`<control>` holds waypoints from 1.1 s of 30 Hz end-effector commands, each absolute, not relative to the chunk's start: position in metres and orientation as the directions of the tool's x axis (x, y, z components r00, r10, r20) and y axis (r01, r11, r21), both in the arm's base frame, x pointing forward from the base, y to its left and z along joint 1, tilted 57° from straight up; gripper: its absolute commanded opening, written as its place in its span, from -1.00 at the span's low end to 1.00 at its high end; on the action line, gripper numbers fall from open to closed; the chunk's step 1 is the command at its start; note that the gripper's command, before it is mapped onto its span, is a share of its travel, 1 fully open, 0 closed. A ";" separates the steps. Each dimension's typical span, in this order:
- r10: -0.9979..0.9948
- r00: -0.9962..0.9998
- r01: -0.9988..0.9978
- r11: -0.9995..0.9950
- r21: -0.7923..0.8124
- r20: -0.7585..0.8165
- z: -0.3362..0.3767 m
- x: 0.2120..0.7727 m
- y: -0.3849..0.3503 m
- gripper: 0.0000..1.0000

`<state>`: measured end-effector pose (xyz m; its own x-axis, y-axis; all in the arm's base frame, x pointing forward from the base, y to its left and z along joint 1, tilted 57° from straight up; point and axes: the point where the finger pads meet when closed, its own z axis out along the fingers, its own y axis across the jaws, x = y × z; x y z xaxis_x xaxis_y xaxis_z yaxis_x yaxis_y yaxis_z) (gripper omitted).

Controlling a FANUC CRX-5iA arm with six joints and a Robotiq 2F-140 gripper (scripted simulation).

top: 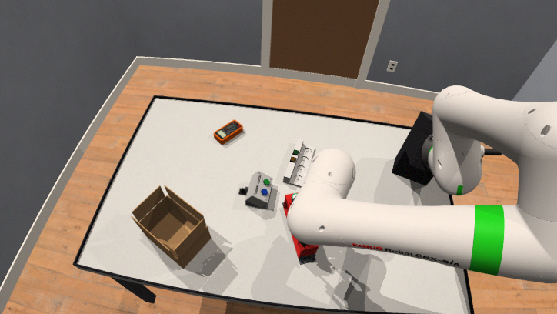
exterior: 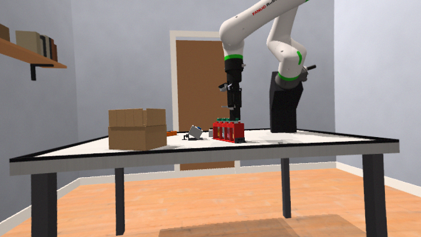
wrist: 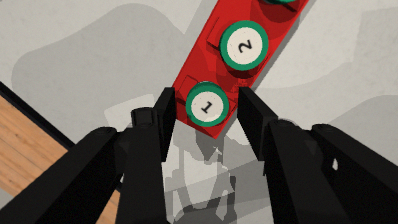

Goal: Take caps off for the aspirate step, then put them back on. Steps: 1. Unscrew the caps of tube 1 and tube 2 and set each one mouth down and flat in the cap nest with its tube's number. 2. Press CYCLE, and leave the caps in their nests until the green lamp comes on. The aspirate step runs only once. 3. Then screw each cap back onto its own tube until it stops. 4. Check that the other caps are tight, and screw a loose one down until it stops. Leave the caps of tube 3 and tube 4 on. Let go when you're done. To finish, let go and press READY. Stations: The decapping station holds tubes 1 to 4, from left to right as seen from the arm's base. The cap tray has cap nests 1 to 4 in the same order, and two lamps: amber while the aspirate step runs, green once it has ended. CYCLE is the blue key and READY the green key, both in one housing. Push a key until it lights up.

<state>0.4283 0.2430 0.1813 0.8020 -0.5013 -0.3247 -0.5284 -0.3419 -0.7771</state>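
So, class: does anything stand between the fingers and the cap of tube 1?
Nothing visible does. The gripper is open, its fingers flanking the cap of tube 1 with a bare gap on each side.
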 end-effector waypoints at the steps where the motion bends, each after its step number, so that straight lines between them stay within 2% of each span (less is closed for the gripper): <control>1: -0.502 0.802 -0.528 -0.342 -0.777 -0.324 0.182 0.429 0.242 -0.18; 8: -0.502 0.802 -0.528 -0.342 -0.777 -0.324 0.182 0.429 0.242 -0.18; 11: -0.571 0.647 -0.710 -0.207 -0.673 -0.506 0.182 0.429 0.242 -0.18; 20: -0.605 0.316 -0.906 0.035 -0.421 -0.731 0.182 0.429 0.242 -0.18; 22: -0.598 0.224 -0.933 0.095 -0.346 -0.769 0.182 0.429 0.242 -0.18; 24: -0.598 0.224 -0.933 0.095 -0.346 -0.769 0.182 0.429 0.242 -0.18; 26: -0.572 0.049 -0.959 0.203 -0.199 -0.819 0.182 0.429 0.242 -0.18; 29: -0.547 -0.056 -0.958 0.264 -0.109 -0.835 0.182 0.429 0.242 -0.18; 33: -0.547 -0.056 -0.958 0.264 -0.109 -0.835 0.182 0.429 0.242 -0.18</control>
